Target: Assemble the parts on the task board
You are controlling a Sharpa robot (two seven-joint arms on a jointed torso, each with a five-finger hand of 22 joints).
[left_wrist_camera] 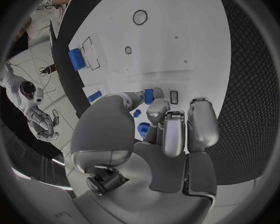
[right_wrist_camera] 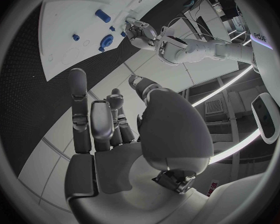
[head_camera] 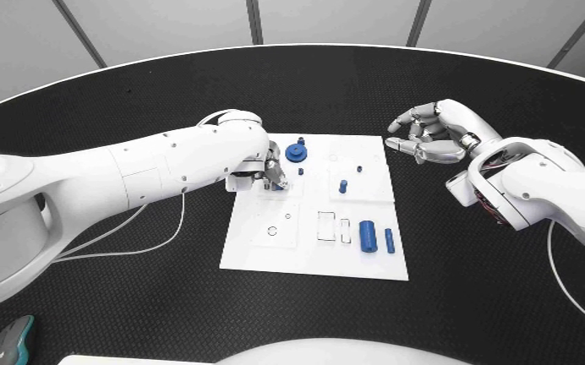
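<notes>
Small blue plastic parts (head_camera: 367, 231) on the white flat task board (head_camera: 312, 251): judged light, rigid, smooth; best pinched across the sides w/ fingertips. Count in head view: 2 cylinders lying near edge, 1 round knob (head_camera: 295, 156), approx. 3 small pegs. Left hand (head_camera: 264, 171) over board's far-left area, fingers curled, whether grasping a part cannot be told; right hand (head_camera: 434, 133) off board, released, fingers apart.

Left arm reaches in from 9 o'clock, left hand (head_camera: 270, 172) low near table centre, fingers curled downward and close together. Right arm enters from 3 o'clock, right hand (head_camera: 434, 131) raised at about 2 o'clock, fingers apart, holding nothing.
</notes>
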